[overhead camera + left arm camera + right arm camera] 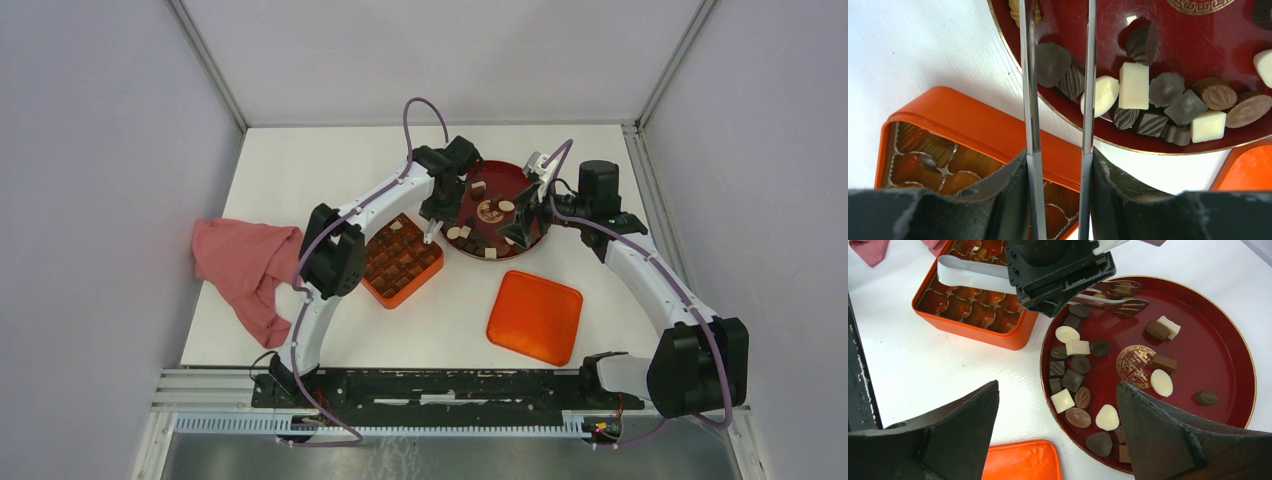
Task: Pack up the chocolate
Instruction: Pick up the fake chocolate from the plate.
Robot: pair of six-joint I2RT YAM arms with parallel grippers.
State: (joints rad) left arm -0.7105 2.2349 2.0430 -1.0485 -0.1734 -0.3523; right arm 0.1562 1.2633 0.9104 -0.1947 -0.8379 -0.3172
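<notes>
The chocolate (1078, 417), several small dark, brown and cream pieces, lies loose on the round dark-red plate (1208, 355), mostly along its near edge. My left gripper (1059, 160) is shut on metal tongs (1030, 100), whose blades reach over the plate's rim (505, 165). The tong tips (1128, 304) stand slightly apart above the plate beside a piece; whether they pinch it I cannot tell. My right gripper (1058, 410) hangs open and empty over the plate's near edge. The orange compartmented box (402, 258) sits left of the plate.
The orange lid (535, 316) lies flat in front of the plate, near my right arm. A pink cloth (245, 262) is crumpled at the table's left edge. The left arm reaches across above the box (973, 335).
</notes>
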